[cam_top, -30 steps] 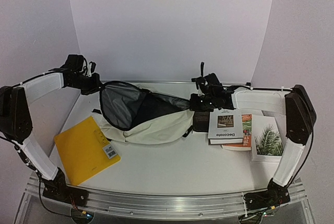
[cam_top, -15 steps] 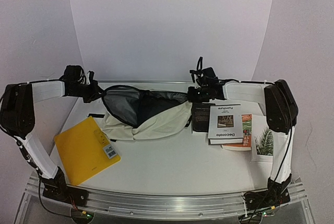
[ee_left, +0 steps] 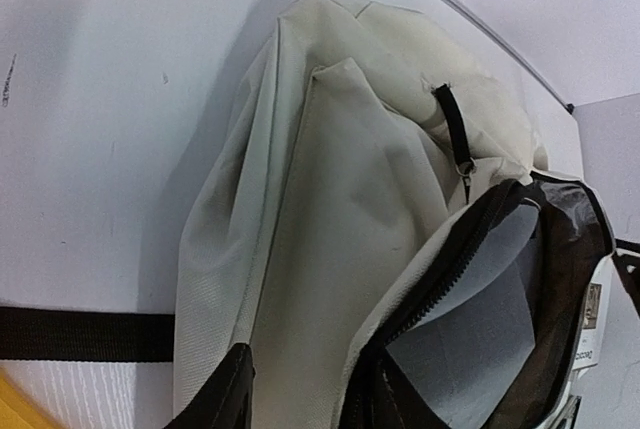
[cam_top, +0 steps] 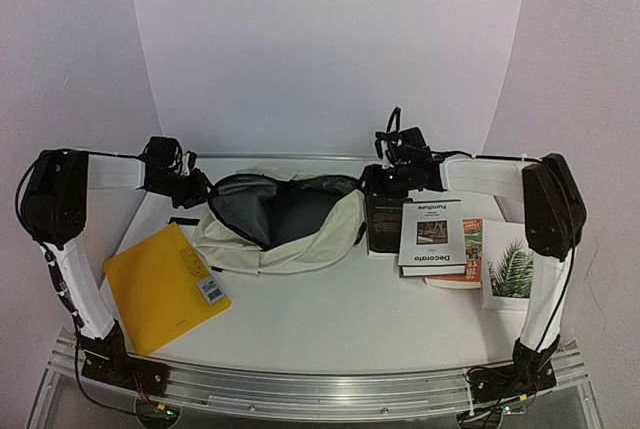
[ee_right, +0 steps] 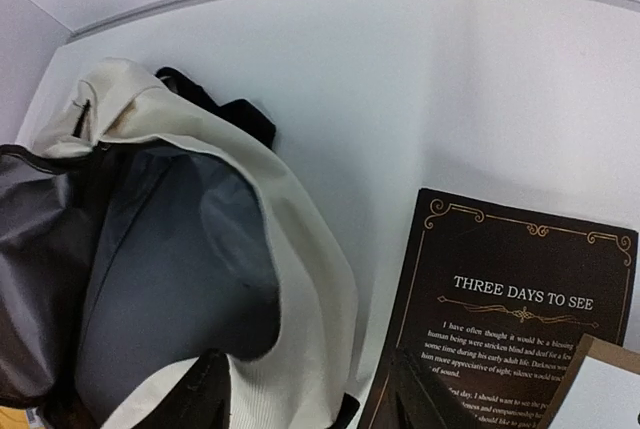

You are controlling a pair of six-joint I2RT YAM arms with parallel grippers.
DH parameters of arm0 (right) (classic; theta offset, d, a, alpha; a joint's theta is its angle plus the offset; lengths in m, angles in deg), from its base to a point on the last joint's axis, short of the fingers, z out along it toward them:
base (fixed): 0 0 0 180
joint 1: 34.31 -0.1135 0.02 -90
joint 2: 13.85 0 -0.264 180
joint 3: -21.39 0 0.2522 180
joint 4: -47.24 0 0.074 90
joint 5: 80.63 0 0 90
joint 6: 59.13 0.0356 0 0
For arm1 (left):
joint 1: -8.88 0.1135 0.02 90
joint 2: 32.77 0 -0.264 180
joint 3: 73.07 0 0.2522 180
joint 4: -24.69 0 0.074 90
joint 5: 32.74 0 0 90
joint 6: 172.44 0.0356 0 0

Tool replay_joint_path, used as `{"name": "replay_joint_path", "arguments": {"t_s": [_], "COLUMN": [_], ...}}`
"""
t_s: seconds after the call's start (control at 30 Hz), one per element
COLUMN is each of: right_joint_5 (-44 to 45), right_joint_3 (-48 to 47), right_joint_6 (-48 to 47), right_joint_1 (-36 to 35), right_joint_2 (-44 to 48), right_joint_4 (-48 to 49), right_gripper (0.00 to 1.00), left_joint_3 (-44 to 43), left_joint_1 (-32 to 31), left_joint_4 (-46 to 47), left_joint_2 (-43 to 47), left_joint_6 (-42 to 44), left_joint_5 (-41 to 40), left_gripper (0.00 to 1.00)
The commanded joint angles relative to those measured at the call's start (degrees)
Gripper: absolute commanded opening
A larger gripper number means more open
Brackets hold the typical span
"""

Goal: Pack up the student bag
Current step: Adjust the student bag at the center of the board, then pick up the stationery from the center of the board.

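White tabletop (cam_top: 330,334), pale walls behind. The bag (cam_top: 295,247) lay at the far centre, unzipped and gaping, with grey lining showing and nothing visible inside.

The left fingers (ee_left: 228,401) stood parted over the bag's left end. Cream fabric lay between them, unpinched. The right fingers (ee_right: 205,397) stood likewise parted over its right end, gripping nothing, with the bag rim below them and a dark book (ee_right: 520,319) just beside it.

Step judged: the mouth was open and loading had not yet begun. The next move probably called for one arm to take a flat item, with the dark book closest to the right arm. It would then slide that item edge-first into the mouth while the limp rim stayed up, and the other arm might need to hold the rim.

The top view showed what remained to pack: a yellow folder (cam_top: 160,287) toward the near-left corner, and more books (cam_top: 470,254) overlapping toward the right edge. The left wrist view showed a black strap (ee_left: 80,334) lying flat on the tabletop and the zip pull (ee_left: 456,134). Only the right wrist view made the dark book's title, "THREE DAYS TO SEE", legible.
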Motion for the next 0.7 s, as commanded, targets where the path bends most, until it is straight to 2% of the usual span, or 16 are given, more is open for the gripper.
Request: {"name": "replay_joint_path", "arguments": {"t_s": [0.0,0.1,0.23,0.47,0.67], "right_joint_5": [-3.13,-5.15,-8.06,-13.34,-14.28], "right_joint_3": [1.15,4.03,9.80,20.63,22.54], "right_joint_6": [1.04,4.27,10.36,23.57,31.06], "right_joint_1": [-0.06,-0.49,-1.56,-6.64,-17.25], "right_joint_2": [9.30,13.14,18.20,22.27,16.54], "right_joint_4": [1.50,3.05,7.34,21.15,30.42], "right_gripper": [0.56,0.58,0.62,0.63,0.60], "left_joint_3": [-0.98,1.29,5.20,11.31,19.95], "left_joint_1": [0.12,0.13,0.77,3.79,8.43], "left_joint_4": [-0.06,-1.06,-2.34,-6.78,-3.34], "left_joint_2": [5.14,9.96,16.47,22.51,25.60], "left_joint_6": [0.47,-0.27,-1.59,-5.15,-11.46], "left_joint_5": [-5.64,-9.71,-13.30,-16.65,-14.19], "left_gripper": [0.51,0.70,0.85,0.97,0.98]}}
